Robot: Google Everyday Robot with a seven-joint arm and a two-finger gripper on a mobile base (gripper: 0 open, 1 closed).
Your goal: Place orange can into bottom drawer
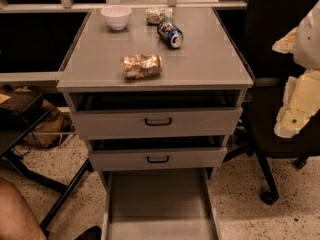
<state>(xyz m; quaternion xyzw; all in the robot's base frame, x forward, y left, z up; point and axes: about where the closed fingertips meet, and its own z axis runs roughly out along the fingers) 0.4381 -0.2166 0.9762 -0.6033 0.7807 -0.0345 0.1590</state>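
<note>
The orange can [142,65] lies on its side on the grey cabinet top [210,59], near the front edge and left of the middle. It is dented, with an orange-gold and white skin. The bottom drawer [159,204] is pulled out below the two upper drawers and shows a bare grey floor with low side walls. My gripper [296,100] shows as cream and white parts at the right edge of the view, off to the right of the cabinet, well above its top and well apart from the can. It holds nothing that I can see.
A blue can [170,34] lies on its side behind the orange can. A white bowl [116,16] and a greenish-white packet [157,15] are at the back. Two drawers with black handles [158,121] stand slightly out. A black office chair [270,134] is at the right, and black table legs are at the left.
</note>
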